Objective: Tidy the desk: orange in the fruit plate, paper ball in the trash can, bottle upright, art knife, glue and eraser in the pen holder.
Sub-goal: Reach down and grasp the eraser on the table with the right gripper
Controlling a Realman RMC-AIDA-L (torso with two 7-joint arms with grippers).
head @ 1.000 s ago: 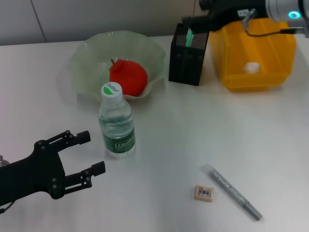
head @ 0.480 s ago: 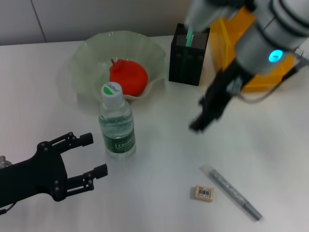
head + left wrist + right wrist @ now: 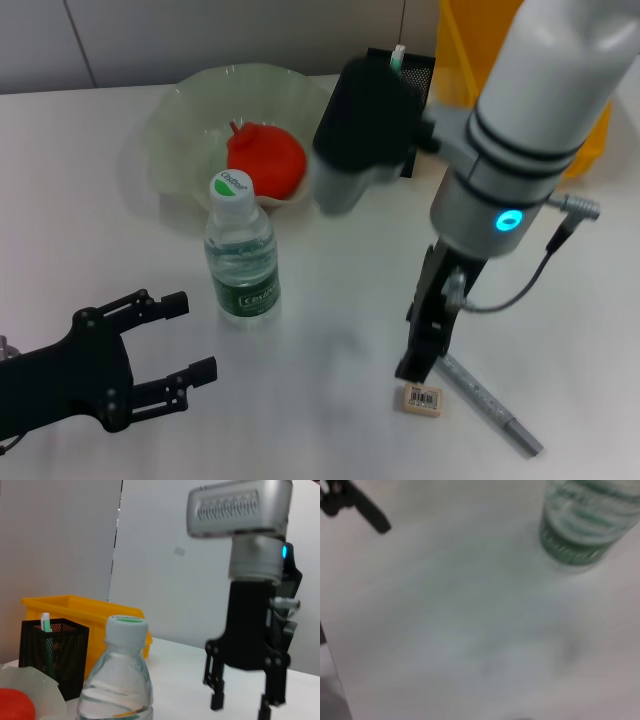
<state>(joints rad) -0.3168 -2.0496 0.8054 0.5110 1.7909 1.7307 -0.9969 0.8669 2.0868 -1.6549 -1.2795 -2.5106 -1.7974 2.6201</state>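
The bottle (image 3: 242, 262) stands upright left of centre, white cap on top. Behind it the orange (image 3: 265, 160) lies in the pale green fruit plate (image 3: 175, 130). A tan eraser (image 3: 422, 399) and the silver art knife (image 3: 490, 402) lie at the front right. My right gripper (image 3: 418, 368) hangs just above the eraser, pointing down; the left wrist view shows it (image 3: 240, 705) open and empty. My left gripper (image 3: 192, 336) waits open at the front left, short of the bottle. A green glue stick (image 3: 397, 55) pokes out of the black pen holder (image 3: 422, 72). The paper ball is hidden.
My right arm (image 3: 530, 120) covers most of the yellow trash can (image 3: 462, 50) at the back right. From the left wrist, the bottle (image 3: 117, 680), pen holder (image 3: 70, 650) and bin (image 3: 65, 605) line up in front of a white wall.
My right arm has swung from the pen holder at the back down and forward to just above the eraser. The left gripper has barely shifted.
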